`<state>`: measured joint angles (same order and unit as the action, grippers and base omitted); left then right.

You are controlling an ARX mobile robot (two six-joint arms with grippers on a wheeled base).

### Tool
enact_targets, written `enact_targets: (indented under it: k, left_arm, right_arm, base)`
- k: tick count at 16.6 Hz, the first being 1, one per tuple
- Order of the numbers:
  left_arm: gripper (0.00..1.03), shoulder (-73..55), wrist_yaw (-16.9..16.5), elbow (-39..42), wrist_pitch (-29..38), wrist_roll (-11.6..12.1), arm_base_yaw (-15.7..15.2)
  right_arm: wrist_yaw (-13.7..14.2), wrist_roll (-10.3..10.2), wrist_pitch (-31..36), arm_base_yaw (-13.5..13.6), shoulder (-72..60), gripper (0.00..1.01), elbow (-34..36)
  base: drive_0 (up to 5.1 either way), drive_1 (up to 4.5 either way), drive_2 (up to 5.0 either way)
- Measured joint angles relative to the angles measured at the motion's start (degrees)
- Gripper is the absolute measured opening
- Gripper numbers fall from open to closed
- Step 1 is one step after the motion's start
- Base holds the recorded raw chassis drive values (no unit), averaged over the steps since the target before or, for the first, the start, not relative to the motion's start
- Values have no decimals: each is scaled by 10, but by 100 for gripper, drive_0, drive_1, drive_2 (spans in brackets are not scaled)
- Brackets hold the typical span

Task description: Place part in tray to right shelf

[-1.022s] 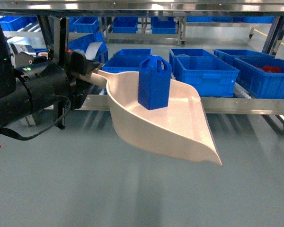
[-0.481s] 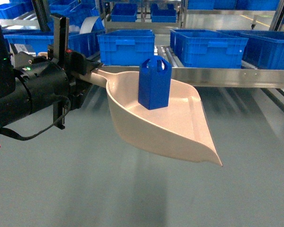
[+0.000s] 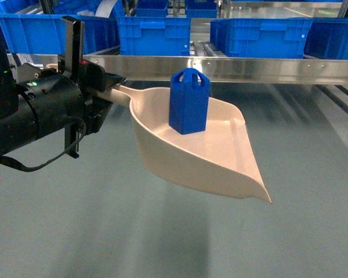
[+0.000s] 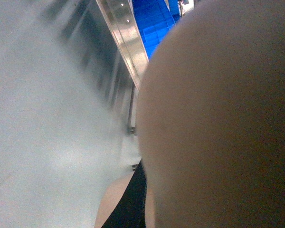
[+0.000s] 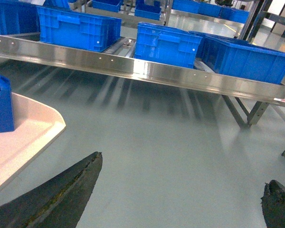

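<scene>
Part (image 3: 189, 102): upright, loose in tray (image 3: 209, 156). Tray: handle held by left end effector (image 3: 104, 87), short of right shelf (image 3: 220, 68). Right end effector (image 5: 180, 194): spread wide, empty. Risk: tilt or jolt topples part off the open lip.

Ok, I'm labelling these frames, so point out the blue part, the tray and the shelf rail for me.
part (image 3: 188, 107), head view, middle of its front face.
tray (image 3: 220, 159), head view, bare floor of the scoop.
shelf rail (image 5: 147, 71), right wrist view, shiny front face of the rail.
</scene>
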<state>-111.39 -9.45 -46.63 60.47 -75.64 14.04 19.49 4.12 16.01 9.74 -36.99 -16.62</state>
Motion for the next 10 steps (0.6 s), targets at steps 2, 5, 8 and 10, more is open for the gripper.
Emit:
enact_targets:
  k: [2, 5, 8, 10]
  left_arm:
    - [15, 0, 0, 0, 0, 0, 0]
    - [15, 0, 0, 0, 1, 0, 0]
    - [15, 0, 0, 0, 1, 0, 0]
    - [15, 0, 0, 0, 0, 0, 0]
  right_arm:
    - [0, 0, 0, 0, 0, 98, 0]
    - [0, 0, 1, 0, 0, 98, 0]
    - [0, 0, 1, 0, 0, 98, 0]
    - [0, 0, 0, 0, 0, 98, 0]
  base:
    - [-149, -149, -149]
    - [-149, -149, -149]
    - [-149, -149, -149]
    - [-149, -149, -149]
